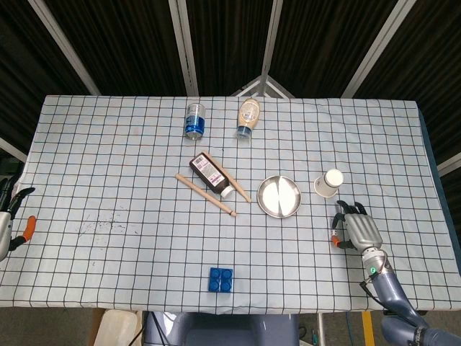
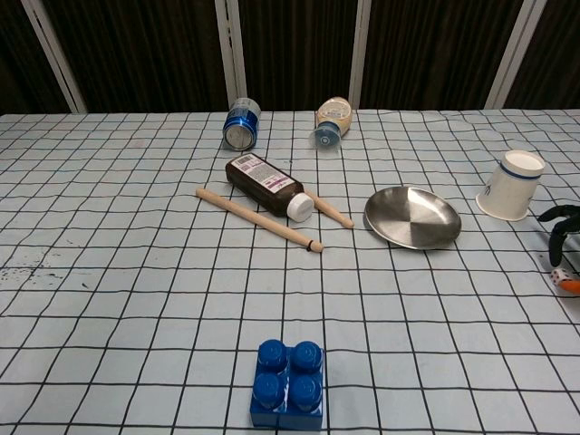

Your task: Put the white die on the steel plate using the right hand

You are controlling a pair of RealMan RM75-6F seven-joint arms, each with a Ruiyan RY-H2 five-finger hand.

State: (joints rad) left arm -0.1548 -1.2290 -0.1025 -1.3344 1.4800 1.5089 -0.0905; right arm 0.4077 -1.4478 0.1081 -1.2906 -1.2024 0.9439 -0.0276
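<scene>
The white die point(image 2: 561, 276) lies on the checked cloth at the far right edge of the chest view. My right hand point(image 1: 358, 229) is over it, dark fingers point(image 2: 556, 225) arched above and the orange thumb tip point(image 2: 571, 285) at its right side. A fingertip now touches the die. In the head view the hand hides the die. The steel plate point(image 1: 279, 196) sits empty to the left of the hand and also shows in the chest view point(image 2: 412, 217). My left hand point(image 1: 9, 216) hangs off the table's left edge, fingers apart, holding nothing.
An upturned paper cup point(image 1: 329, 183) stands just behind the right hand, beside the plate. A brown bottle point(image 1: 211, 175) and two wooden sticks point(image 1: 205, 194) lie left of the plate. A blue can point(image 1: 194, 120) and a sauce bottle point(image 1: 248, 119) lie further back. A blue brick point(image 1: 221, 279) sits near the front edge.
</scene>
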